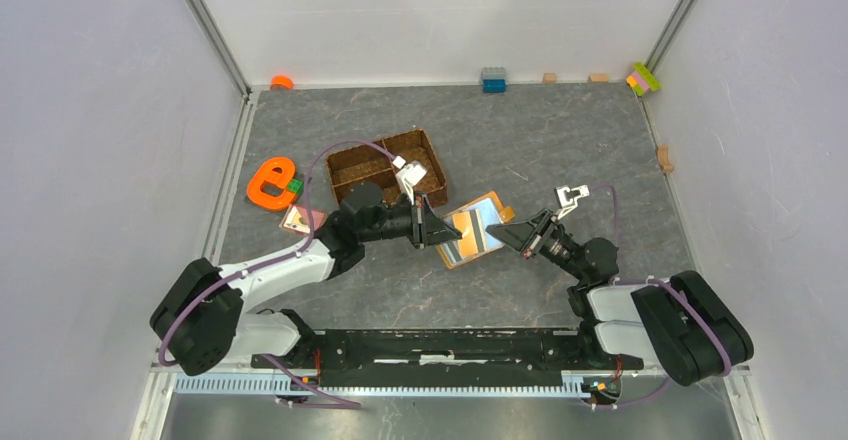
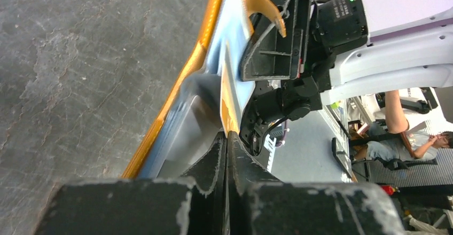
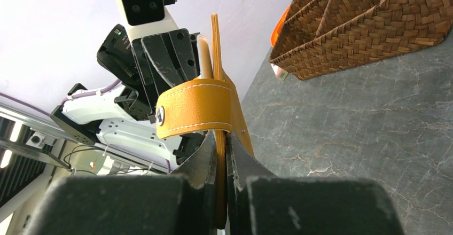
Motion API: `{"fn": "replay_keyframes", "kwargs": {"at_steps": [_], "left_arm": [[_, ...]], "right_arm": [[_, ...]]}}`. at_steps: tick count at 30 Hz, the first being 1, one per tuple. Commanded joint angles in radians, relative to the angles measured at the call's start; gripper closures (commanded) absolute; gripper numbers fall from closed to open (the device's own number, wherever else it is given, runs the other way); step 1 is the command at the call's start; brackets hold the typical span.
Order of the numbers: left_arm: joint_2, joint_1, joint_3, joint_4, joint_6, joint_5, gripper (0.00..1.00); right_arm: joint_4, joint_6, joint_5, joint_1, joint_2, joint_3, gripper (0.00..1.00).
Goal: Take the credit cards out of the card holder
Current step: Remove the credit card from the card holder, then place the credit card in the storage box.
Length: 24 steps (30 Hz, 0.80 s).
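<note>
Your left pincer and right pincer face each other mid-surface with the card holder open between them, its blue-grey lining up.

In the right wrist view, your right pincer is clamped on the holder's orange edge, just under the snap tab.

In the left wrist view, your left pincer has its tips pressed together on a thin beige strip in the lining at the opposite edge. You cannot tell whether that strip is a card or a slot edge.

One small red-and-white box lies on the surface to the left, just beside the orange e-shaped toy and well apart from the holder. The woven tray sits just behind your left pincer.
</note>
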Motion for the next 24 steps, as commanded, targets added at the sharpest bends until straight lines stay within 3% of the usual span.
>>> {"fn": "replay_keyframes", "kwargs": {"at_steps": [1, 6, 13, 18, 24], "left_arm": [[-0.008, 0.014, 0.039, -0.028, 0.040, -0.066, 0.98], [-0.072, 0.073, -0.001, -0.061, 0.020, -0.123, 0.98], [-0.183, 0.125, -0.047, -0.160, 0.018, -0.299, 0.98], [-0.304, 0.126, -0.094, -0.269, -0.014, -0.661, 0.98], [-0.418, 0.127, -0.160, -0.321, -0.239, -0.988, 0.98]], "right_arm": [[0.423, -0.038, 0.013, 0.002, -0.038, -0.057, 1.00], [0.237, -0.109, 0.070, -0.051, -0.142, -0.101, 1.00], [-0.180, -0.245, 0.199, -0.129, -0.371, -0.136, 1.00], [-0.377, -0.330, 0.289, -0.130, -0.534, -0.130, 1.00], [-0.405, -0.341, 0.305, -0.130, -0.555, -0.130, 1.00]]}}
